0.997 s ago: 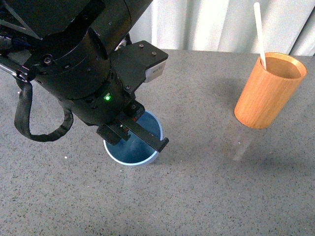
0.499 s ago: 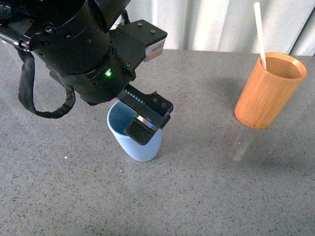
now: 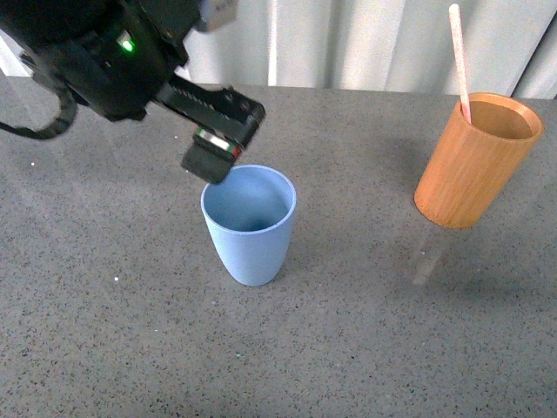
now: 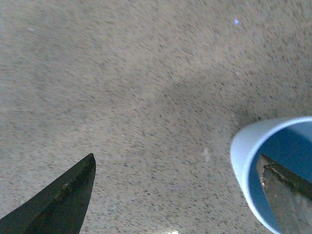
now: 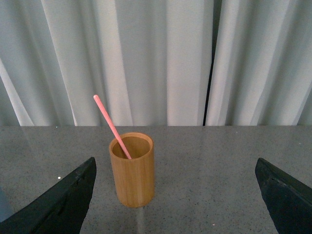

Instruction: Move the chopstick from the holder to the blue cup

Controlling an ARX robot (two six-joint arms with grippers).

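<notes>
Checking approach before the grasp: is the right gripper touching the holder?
Apart. Right wrist view: holder stands ahead of the right gripper, jaws wide open, bare table between.

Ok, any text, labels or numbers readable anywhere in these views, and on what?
None can be read in any view.
The blue cup, the holder and the chopstick are plain, with no print.
The left arm shows only a lit green light, no lettering.

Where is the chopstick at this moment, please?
In the front view the chopstick stands leaning in the holder at the far right, well apart from the blue cup near the middle.
</notes>
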